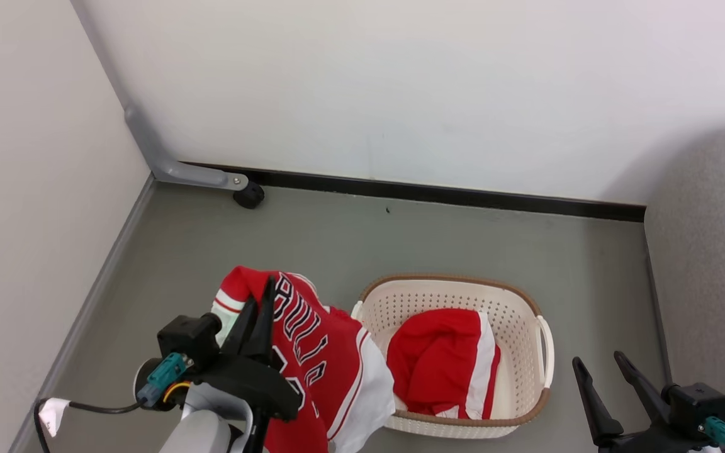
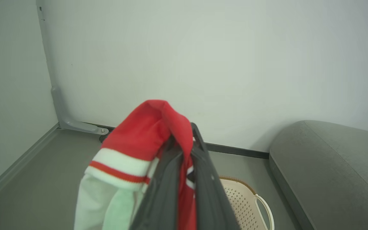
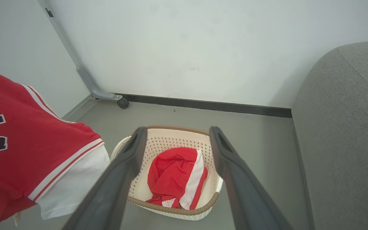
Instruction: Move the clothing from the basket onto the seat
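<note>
Grey floor point(image 1: 274, 239); perforated oval basket point(image 1: 450, 278) holds crumpled shorts point(image 1: 438, 365). Left claw point(image 1: 264, 294) pinches draped jersey point(image 1: 328, 358); right claw point(image 1: 596, 360) spread wide.

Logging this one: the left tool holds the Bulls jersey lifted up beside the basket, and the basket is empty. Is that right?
Not quite. The basket isn't empty: the red shorts lie crumpled in it, clear in the head view. The rest stands: the left tool is shut on the jersey, held up beside the basket.
</note>
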